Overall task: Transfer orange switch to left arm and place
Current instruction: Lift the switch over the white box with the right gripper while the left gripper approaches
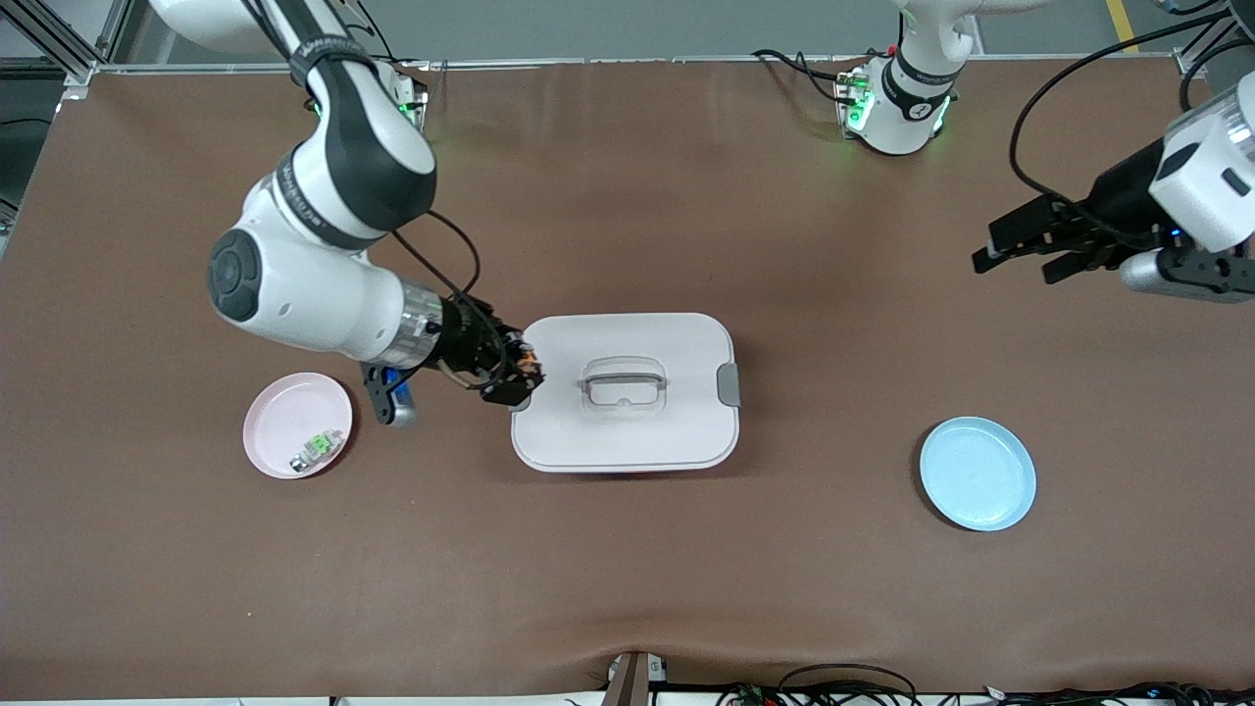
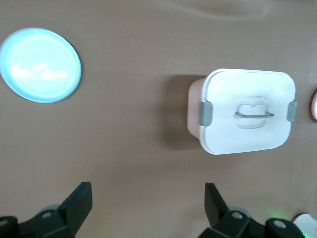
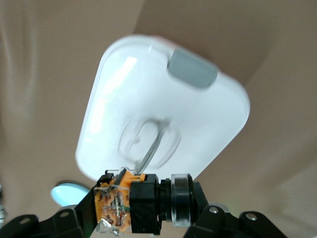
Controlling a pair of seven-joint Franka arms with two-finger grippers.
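My right gripper (image 1: 515, 378) is shut on the orange switch (image 1: 529, 371), a small black piece with an orange end, and holds it over the edge of the white box (image 1: 637, 436) toward the right arm's end. In the right wrist view the switch (image 3: 133, 206) sits clamped between the fingers, with the box lid (image 3: 148, 104) below it. My left gripper (image 1: 1015, 257) is open and empty, up over bare table at the left arm's end; its wrist view shows its spread fingers (image 2: 77, 201) and the box (image 2: 242, 111) farther off.
A pink plate (image 1: 284, 412) holding a small green-and-clear component (image 1: 316, 449) lies toward the right arm's end. A blue plate (image 1: 978, 474) lies toward the left arm's end and shows in the left wrist view (image 2: 39, 64). The box has grey latches (image 1: 727, 383).
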